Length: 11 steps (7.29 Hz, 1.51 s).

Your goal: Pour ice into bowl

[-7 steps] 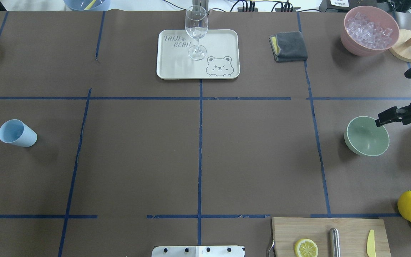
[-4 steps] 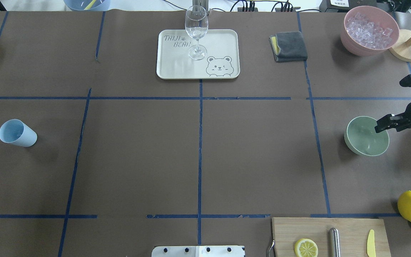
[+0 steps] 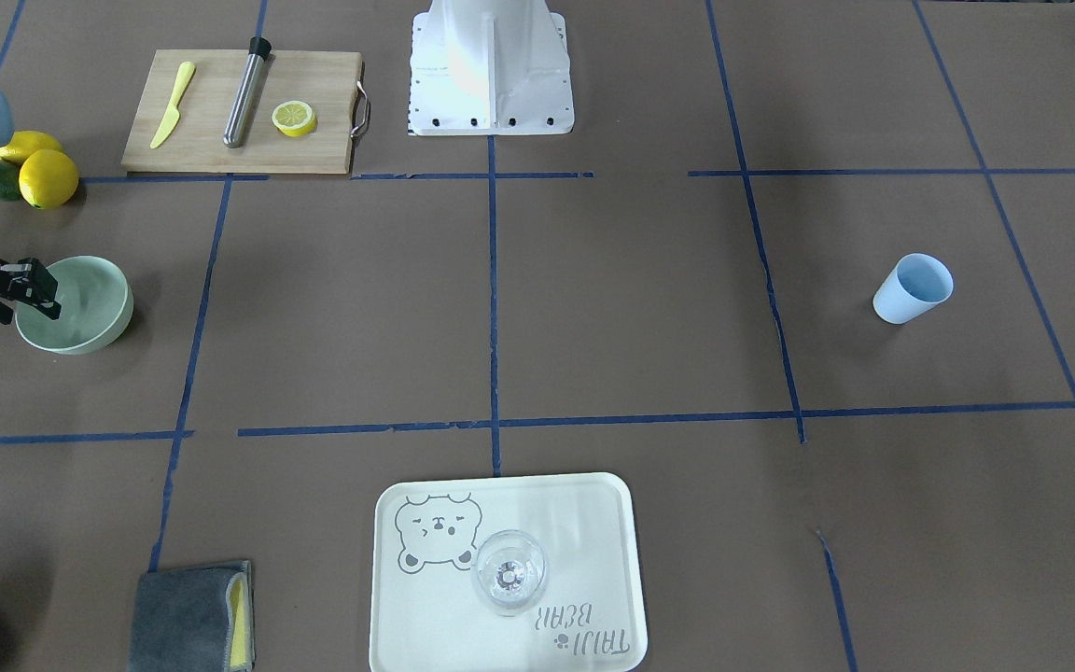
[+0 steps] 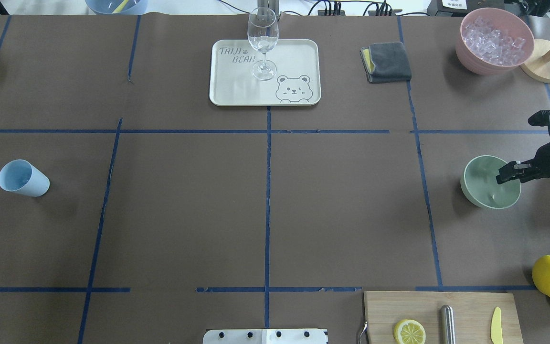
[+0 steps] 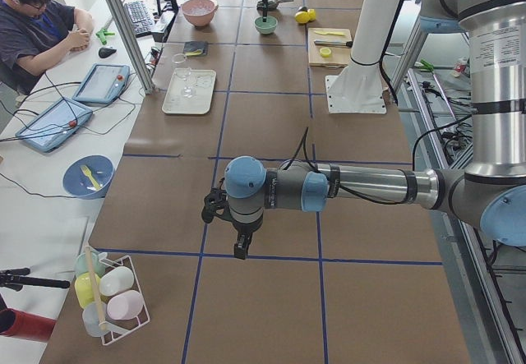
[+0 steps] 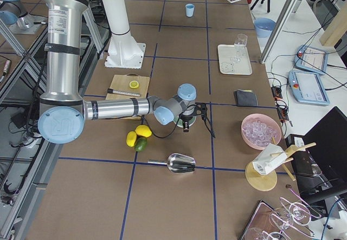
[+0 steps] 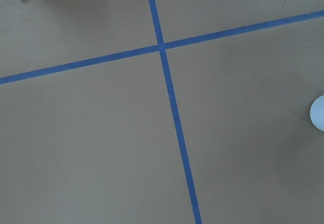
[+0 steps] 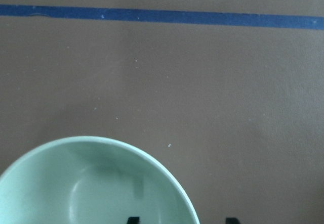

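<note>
Hanging at the round pale mint-green bowl [image 4: 482, 188], the right gripper [image 8: 182, 220] shows best from its own wrist camera: fingers [image 8: 132, 220] spread, one inside the rim, one outside. Overhead, the small clear ice cubes [image 4: 493, 37] lie heaped in the pink bowl [image 4: 470, 59], well apart at the table's [image 4: 342, 205] far corner. Only the left side view catches the left gripper [image 5: 239, 251], and I cannot tell its fingers' state.

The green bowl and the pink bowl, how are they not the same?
The pink bowl is heaped with ice cubes; the green bowl looks empty. The pink bowl looks wider than the green bowl. The right gripper stands open across the green bowl's rim, one finger inside; no gripper is at the pink bowl. Both are round, plain and upright on the brown table.
</note>
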### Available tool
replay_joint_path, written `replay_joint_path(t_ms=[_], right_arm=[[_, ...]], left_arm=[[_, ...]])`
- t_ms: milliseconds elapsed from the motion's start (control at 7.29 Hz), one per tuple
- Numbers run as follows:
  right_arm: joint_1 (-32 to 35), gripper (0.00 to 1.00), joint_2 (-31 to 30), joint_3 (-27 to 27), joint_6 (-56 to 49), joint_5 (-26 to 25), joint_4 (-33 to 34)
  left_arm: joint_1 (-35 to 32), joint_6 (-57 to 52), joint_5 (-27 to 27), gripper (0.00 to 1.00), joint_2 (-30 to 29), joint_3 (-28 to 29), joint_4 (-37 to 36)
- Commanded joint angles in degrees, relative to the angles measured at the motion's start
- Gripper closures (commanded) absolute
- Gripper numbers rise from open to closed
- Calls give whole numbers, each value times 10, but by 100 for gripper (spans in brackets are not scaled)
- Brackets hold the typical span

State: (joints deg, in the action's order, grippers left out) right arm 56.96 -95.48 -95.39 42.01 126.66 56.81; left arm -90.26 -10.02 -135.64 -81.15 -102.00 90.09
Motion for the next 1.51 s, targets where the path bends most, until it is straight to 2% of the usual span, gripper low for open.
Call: replay_joint_path(t_ms=[0,137,274,411,823,960,1234,1371], right_arm=[[0,78,-3,-4,0,3,-6],[1,86,-3,-5,0,4,-7],[1,100,-4,-6,0,4,-7],[1,100,-3,-15,1,4,-7],[0,100,8,-94,7,29,-1],[-2,100,31,-112,75,30,1],[-69,100,131,-109,174,10,36],[-91,100,183,-109,196,-8,97]], left_arm=[[0,0,0,0,-1,0,0],[0,1,-1,0,-1,-3,0],[0,2,0,0,4,-12,0],[0,2,0,0,5,-12,0],[0,1,0,0,6,-10,0],[0,1,0,0,6,-11,0],[-1,2,0,0,6,-14,0],[-2,1,0,0,6,-15,-1]])
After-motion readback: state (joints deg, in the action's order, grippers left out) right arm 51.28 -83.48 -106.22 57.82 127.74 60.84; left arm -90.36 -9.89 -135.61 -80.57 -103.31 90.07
